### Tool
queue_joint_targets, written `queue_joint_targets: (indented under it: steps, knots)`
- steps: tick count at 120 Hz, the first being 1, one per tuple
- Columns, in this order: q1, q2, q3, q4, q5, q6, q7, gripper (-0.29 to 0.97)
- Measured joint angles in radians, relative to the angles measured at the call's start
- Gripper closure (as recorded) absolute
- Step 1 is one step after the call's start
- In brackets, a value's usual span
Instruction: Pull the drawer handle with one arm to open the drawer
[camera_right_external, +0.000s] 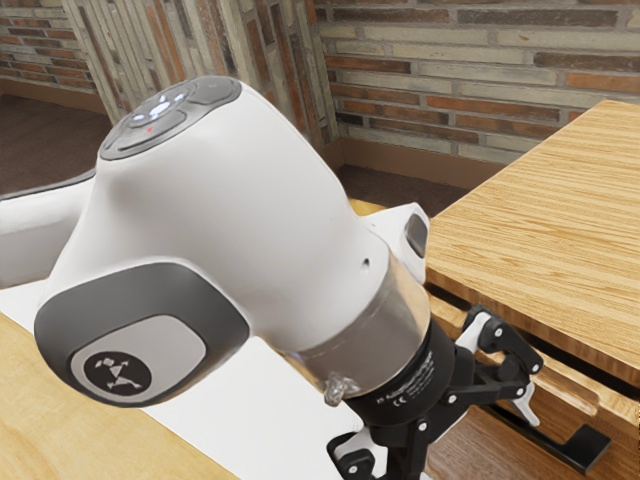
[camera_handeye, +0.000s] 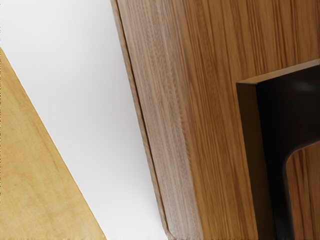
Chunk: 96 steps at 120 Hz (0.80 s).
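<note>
Approach step, no grasp yet: my gripper (camera_right_external: 515, 372) hangs close before the drawer front (camera_right_external: 600, 400), fingers apart and clamped on nothing. The black handle (camera_right_external: 575, 445) sits low on the drawer front, past my fingertips. Its long axis runs along the drawer front, bar standing out toward me. Next, as I judge: straddle the bar, close, pull straight away from the drawer front.

Back wall (camera_right_external: 480, 60): brick in mixed red-brown, grey and tan courses, pale mortar. It meets a second brick wall (camera_right_external: 200, 45) at a corner left of centre in the exterior view. A wooden skirting board (camera_right_external: 420, 160) runs along the foot of the back wall. Floor (camera_right_external: 50, 135): dark brown, matte. Furniture: an oak-grained wooden top (camera_right_external: 540, 230) at the exterior view's right, and a paler wooden table (camera_right_external: 40, 420) at lower left carrying a white panel (camera_right_external: 250, 390). Light is even and soft, with no hard shadows.
</note>
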Motion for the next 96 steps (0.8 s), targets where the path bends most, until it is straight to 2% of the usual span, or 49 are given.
queue_joint_targets:
  steps: [18,33,70,96]
  knots:
    - [0.008,-0.035,-0.026,-0.037,-0.004,0.001,-0.016,0.01]
    - [0.07,-0.089,-0.068,-0.092,-0.015,0.001,-0.028,0.01]
    - [0.117,-0.188,-0.137,-0.181,-0.031,0.0,-0.072,0.02]
    - [0.123,-0.243,-0.147,-0.216,-0.033,-0.007,-0.112,0.02]
